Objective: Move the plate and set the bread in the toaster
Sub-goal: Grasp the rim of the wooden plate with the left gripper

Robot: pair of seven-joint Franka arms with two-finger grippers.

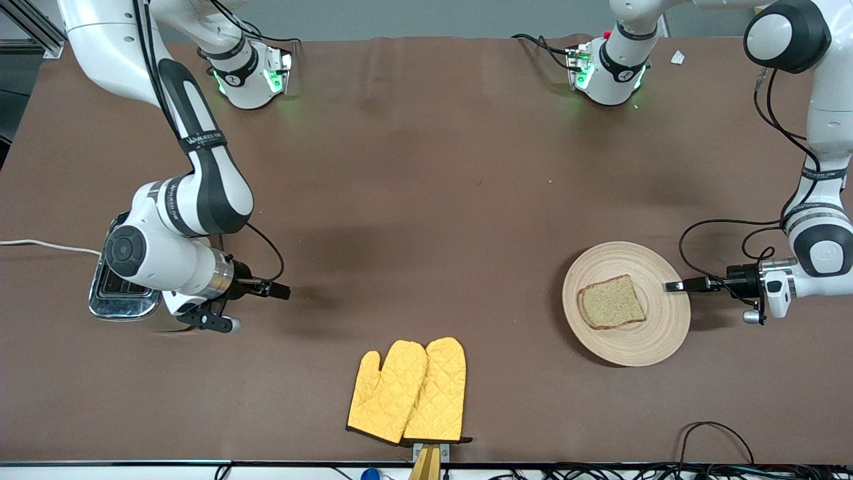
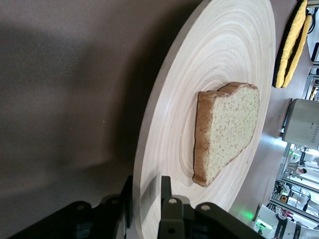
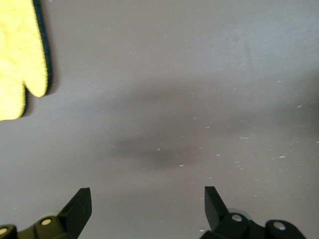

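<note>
Wooden plate rim between left claw fingers; right claw apart.

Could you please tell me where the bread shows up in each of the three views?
Front view: bread lies on the plate, toward the left arm's end.
Left wrist view: bread mid-picture on the plate.
Right wrist view: not in it.
Shared landmark: yellow mitts.
</note>
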